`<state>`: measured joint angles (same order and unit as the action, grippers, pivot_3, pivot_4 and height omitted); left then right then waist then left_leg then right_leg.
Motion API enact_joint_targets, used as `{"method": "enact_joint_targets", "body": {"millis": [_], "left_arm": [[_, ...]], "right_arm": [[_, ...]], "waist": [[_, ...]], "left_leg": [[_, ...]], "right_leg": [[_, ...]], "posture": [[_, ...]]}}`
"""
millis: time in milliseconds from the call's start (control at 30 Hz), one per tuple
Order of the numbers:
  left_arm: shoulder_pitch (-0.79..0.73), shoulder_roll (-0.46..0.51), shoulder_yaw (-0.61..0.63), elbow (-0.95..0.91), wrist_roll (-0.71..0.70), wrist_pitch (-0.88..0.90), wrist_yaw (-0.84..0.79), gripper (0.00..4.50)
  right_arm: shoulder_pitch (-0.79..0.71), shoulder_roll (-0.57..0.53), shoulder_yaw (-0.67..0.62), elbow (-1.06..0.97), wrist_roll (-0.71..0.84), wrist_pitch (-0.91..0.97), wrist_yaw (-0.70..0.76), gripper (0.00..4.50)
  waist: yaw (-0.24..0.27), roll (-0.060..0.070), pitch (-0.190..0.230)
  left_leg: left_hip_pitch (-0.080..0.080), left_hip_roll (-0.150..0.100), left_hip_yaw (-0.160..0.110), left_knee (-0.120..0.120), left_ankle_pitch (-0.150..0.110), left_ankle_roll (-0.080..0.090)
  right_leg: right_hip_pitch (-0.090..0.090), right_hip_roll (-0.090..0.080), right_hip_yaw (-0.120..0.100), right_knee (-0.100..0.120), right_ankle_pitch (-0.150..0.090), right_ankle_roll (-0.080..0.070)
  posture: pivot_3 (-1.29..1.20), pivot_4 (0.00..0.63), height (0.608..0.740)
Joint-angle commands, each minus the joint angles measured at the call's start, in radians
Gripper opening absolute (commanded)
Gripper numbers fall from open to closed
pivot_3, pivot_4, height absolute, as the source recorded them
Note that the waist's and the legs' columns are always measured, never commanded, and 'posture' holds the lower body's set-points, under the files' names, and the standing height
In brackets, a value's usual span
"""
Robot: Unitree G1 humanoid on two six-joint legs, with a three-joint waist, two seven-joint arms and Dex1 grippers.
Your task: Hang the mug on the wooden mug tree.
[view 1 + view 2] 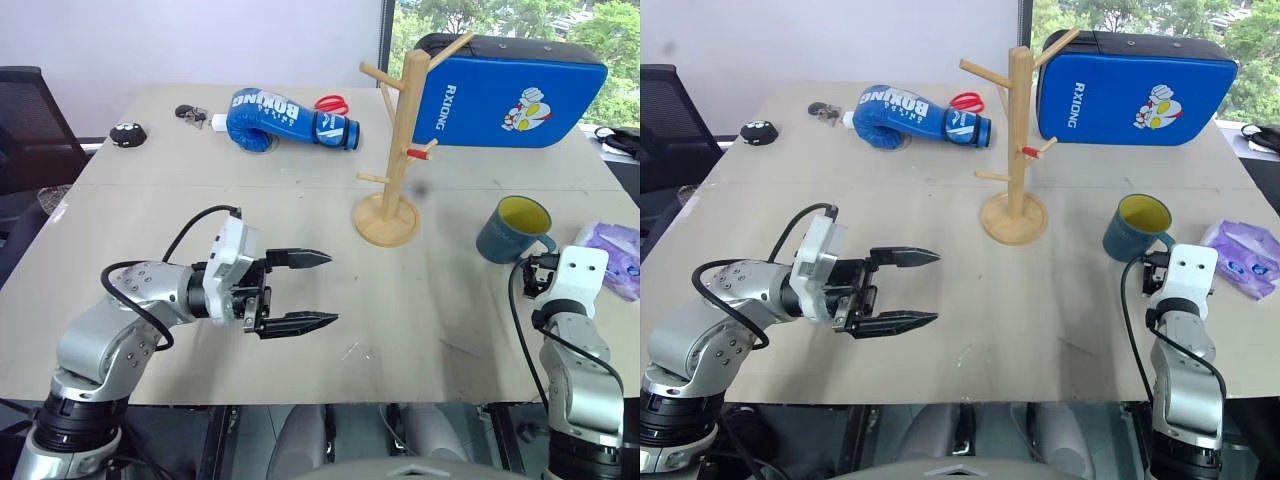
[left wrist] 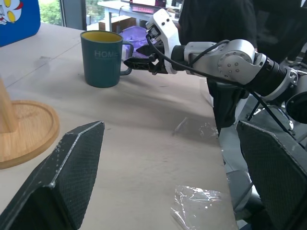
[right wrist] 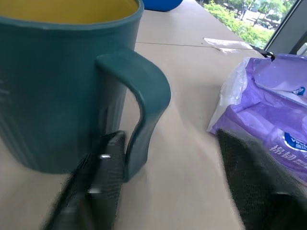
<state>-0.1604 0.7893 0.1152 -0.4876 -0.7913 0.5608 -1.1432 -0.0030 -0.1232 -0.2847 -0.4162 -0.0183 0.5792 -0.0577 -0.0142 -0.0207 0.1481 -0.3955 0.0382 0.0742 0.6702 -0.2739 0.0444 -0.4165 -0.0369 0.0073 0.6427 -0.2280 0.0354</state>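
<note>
A: Status of the hang at this entry?

B: Early. The mug [image 1: 514, 229] stood upright on the desk [image 1: 400, 300], well apart from the wooden mug tree [image 1: 395, 150], to the tree's right. No peg carried anything. Lift, carry and hooking all remained.

A: Right hand?

B: The right hand [image 3: 163, 191] sat at the mug's handle [image 3: 144, 100]. One finger lay inside the handle loop, close against the mug wall; the other stood outside it, near a purple wipes packet [image 3: 268, 110]. The jaws straddled the handle with a gap left on the outer side, so I judged the grasp not yet made: spread, nothing gripped.

A: Left?

B: The left hand [image 1: 300, 290] hovered over the desk left of the tree, fingers spread wide, holding nothing.

A: Materials?

B: Mug: glazed teal ceramic, yellow inside, faint vertical ribbing, squarish thick handle. Smooth glaze, likely slippery under hard pads. Tree: pale unfinished wood, round flat base, slim post, pegs angled upward, one tipped red [image 1: 431, 145]. Desk surface matte beige. Behind the tree lay a padded blue strike pad [image 1: 520, 95] and a shiny blue boxing glove [image 1: 285, 118].
</note>
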Motion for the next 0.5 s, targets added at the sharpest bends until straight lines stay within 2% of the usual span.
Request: {"method": "enact_joint_targets", "body": {"millis": [33, 67, 133, 300, 400, 500], "left_arm": [[-0.008, 0.008, 0.034, -0.034, -0.031, 0.000, 0.014, 4.50], [-0.009, 0.008, 0.035, -0.034, -0.033, 0.001, 0.016, 4.50], [-0.013, 0.008, 0.035, -0.029, -0.033, -0.002, 0.019, 4.50], [-0.011, -0.024, 0.058, -0.015, -0.072, -0.001, 0.054, 4.50], [0.017, -0.064, 0.113, 0.016, -0.086, -0.032, 0.084, 4.50], [0.051, -0.106, 0.196, 0.047, -0.119, -0.061, 0.111, 4.50]], "right_arm": [[-0.021, -0.001, -0.015, 0.004, 0.020, 0.007, -0.001, 0.90], [-0.026, -0.001, -0.014, 0.011, 0.026, 0.012, 0.002, 0.42], [-0.037, 0.000, -0.019, 0.022, 0.048, 0.010, 0.015, 0.03], [-0.046, -0.058, -0.023, -0.013, 0.132, -0.010, 0.133, 0.03], [-0.041, -0.192, 0.005, -0.098, 0.207, -0.031, 0.319, 0.03], [-0.106, -0.322, 0.011, -0.191, 0.331, 0.044, 0.464, 0.03]], "waist": [[0.001, 0.000, 0.000], [0.001, 0.000, 0.000], [0.000, 0.000, 0.000], [0.000, 0.001, 0.001], [0.000, 0.004, 0.002], [-0.005, 0.004, 0.003]], "left_leg": [[0.000, 0.000, 0.000, 0.000, 0.000, 0.000], [0.000, 0.000, 0.000, 0.000, 0.000, 0.000], [0.000, 0.000, 0.000, 0.000, 0.000, 0.000], [0.000, 0.000, 0.000, 0.000, 0.000, 0.000], [0.000, 0.000, 0.001, 0.000, 0.000, 0.001], [0.000, 0.000, 0.001, 0.000, -0.001, 0.001]], "right_leg": [[0.000, 0.000, 0.000, 0.000, 0.000, 0.000], [0.000, 0.000, 0.000, 0.000, 0.000, 0.000], [0.000, 0.000, 0.000, 0.000, 0.000, 0.000], [0.000, 0.000, 0.000, 0.000, 0.000, 0.000], [0.000, 0.000, 0.001, 0.000, 0.000, 0.000], [0.000, 0.000, 0.002, 0.000, 0.000, 0.001]], "posture": [[0.00, 0.150, 0.740], [0.00, 0.150, 0.740], [0.00, 0.150, 0.740], [0.00, 0.150, 0.740], [0.00, 0.150, 0.740], [0.00, 0.150, 0.740]]}}
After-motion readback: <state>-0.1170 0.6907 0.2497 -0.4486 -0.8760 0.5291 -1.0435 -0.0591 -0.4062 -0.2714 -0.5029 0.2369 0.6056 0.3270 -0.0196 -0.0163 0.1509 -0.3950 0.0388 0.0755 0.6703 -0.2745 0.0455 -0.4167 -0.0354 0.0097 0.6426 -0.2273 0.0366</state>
